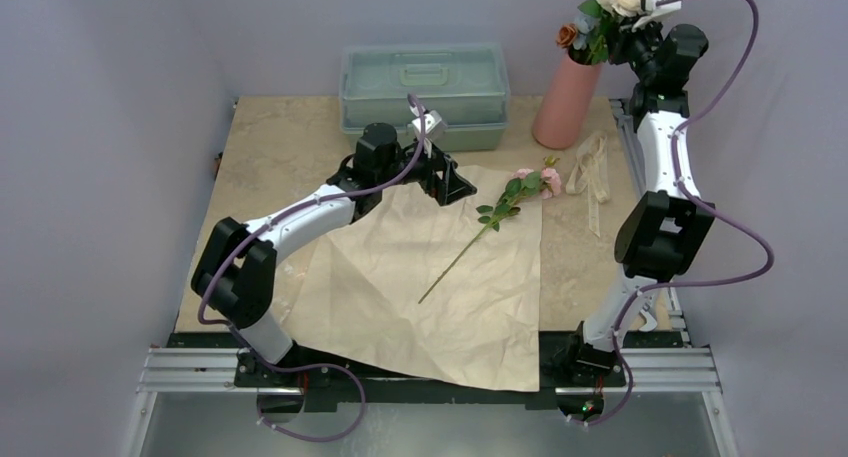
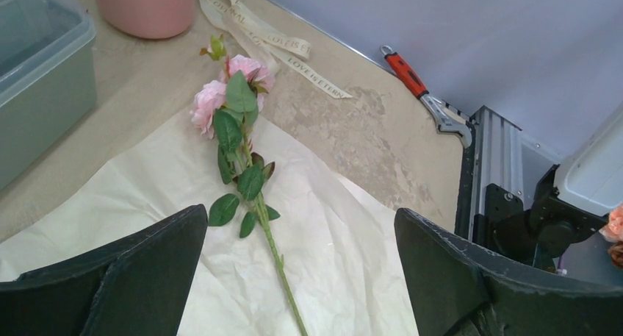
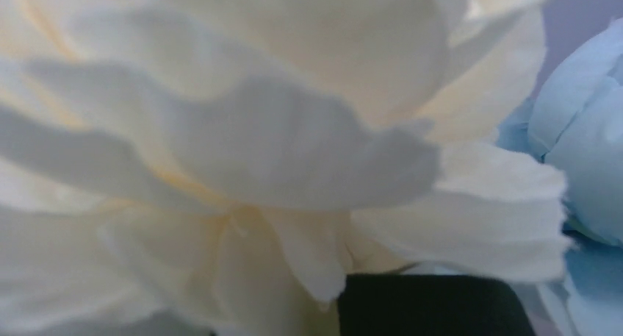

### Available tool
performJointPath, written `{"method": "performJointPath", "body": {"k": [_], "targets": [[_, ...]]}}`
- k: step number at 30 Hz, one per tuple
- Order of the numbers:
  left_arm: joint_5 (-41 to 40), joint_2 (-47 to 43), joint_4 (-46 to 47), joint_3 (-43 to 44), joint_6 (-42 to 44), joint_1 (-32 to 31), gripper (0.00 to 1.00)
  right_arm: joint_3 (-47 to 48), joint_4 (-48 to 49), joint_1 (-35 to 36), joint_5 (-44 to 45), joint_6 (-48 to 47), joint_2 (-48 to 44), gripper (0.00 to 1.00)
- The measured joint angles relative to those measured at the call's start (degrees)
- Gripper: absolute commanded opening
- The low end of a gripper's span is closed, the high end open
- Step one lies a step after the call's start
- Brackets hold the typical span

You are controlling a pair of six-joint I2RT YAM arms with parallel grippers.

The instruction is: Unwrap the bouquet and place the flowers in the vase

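The bouquet is undone. Its tan paper [image 1: 440, 277] lies flat on the table, and one pink flower [image 1: 540, 180] rests on it, stem toward me. My left gripper [image 1: 455, 187] hovers just left of that flower, open and holding nothing. In the left wrist view the pink flower [image 2: 235, 93] lies ahead between the spread fingers [image 2: 125, 277]. The salmon-pink vase [image 1: 566, 102] stands at the back right with several flowers [image 1: 605, 17] rising from it. My right gripper [image 1: 642, 29] is up among them, shut on the cream flower. Its bloom [image 3: 220, 130] fills the right wrist view and hides the stem.
A grey-green lidded box [image 1: 425, 87] stands at the back centre, left of the vase. The beige ribbon [image 1: 590, 167] lies loose right of the paper. A red-handled wrench [image 2: 422, 93] lies by the right rail. A pale blue bloom [image 3: 588, 152] sits beside the cream one.
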Motion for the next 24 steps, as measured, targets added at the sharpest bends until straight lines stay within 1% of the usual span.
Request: {"method": "performJointPath", "body": {"k": [2,3,6,9,11,12,17,20,24], "targets": [[-1.25,0.83,-1.31,0.52,0.26,0.0,1.0,1.49,-0.09,0.15,0.79,0.13,0.96,0.0],[-1.92,1.22,-1.99,0.76,0.59,0.0,1.0,2.03,-0.37,0.2,1.09,0.24,1.25,0.03],[-3.61,2.27,-4.0,1.36,1.14,0.0,1.0,2.89,-0.61,0.2,1.55,0.59,1.88,0.07],[-4.66,2.75,-5.27,1.46,1.49,0.0,1.0,3.54,-1.31,0.2,2.19,1.2,2.14,0.19],[-5.07,3.13,-5.57,1.57,1.77,0.0,1.0,3.82,-2.32,0.2,2.36,1.68,2.14,0.32],[-5.2,3.32,-5.7,1.64,2.1,0.0,1.0,3.85,-3.43,0.22,2.36,1.95,2.14,0.36],[-6.16,4.48,-6.16,1.68,2.56,0.0,1.0,2.84,-6.82,0.22,2.54,2.64,2.05,0.48],[-6.58,5.31,-6.23,1.68,2.58,0.0,1.0,0.11,-7.56,0.2,2.54,3.43,0.7,0.56],[-6.99,6.08,-6.47,1.77,2.71,0.0,1.0,-2.27,-9.07,0.04,2.56,4.79,-1.73,0.7]]}}
